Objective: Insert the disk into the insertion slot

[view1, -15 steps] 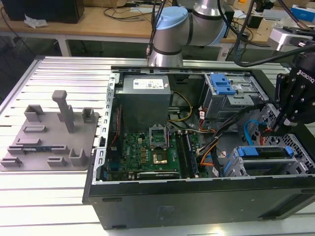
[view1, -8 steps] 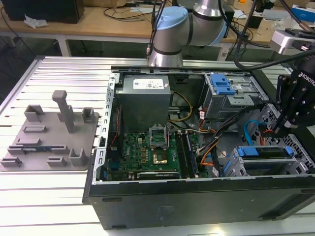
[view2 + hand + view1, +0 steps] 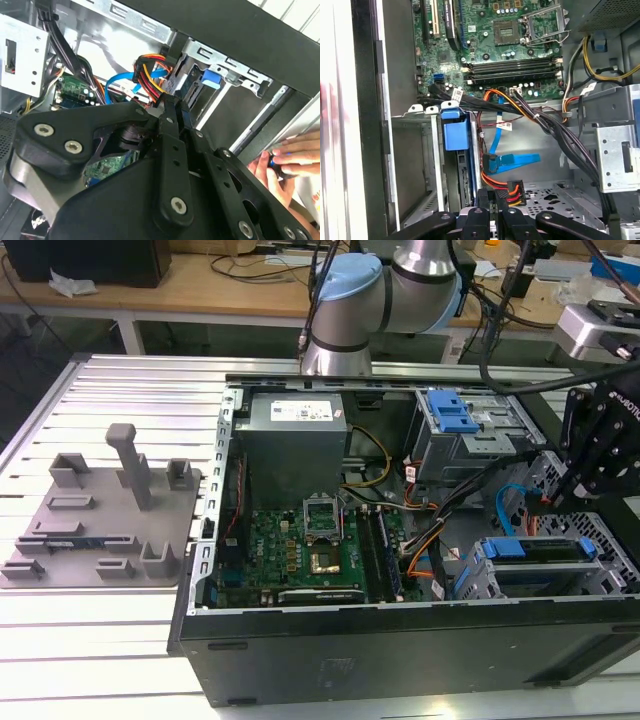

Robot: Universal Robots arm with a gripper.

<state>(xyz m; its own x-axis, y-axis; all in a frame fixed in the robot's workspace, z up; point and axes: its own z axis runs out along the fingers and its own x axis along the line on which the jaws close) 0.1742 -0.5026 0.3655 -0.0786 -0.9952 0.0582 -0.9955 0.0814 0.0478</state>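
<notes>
The disk, edged by its bright blue carrier, lies inside the small grey drive cage at the front right corner of the open computer case. Its insertion slot is the cage's low opening below the blue strip. In the first wrist view the carrier's blue tab and the disk's edge sit against the cage frame. My black gripper hangs just above the cage. Its fingers are close together with something thin between them. In the second wrist view the gripper points toward the blue tab.
A larger grey bay with a blue ribbed top stands behind the cage. Orange, black and blue cables run beside the gripper. A person's hand rests outside the case wall. The motherboard and a grey fixture plate lie toward the exterior view's left.
</notes>
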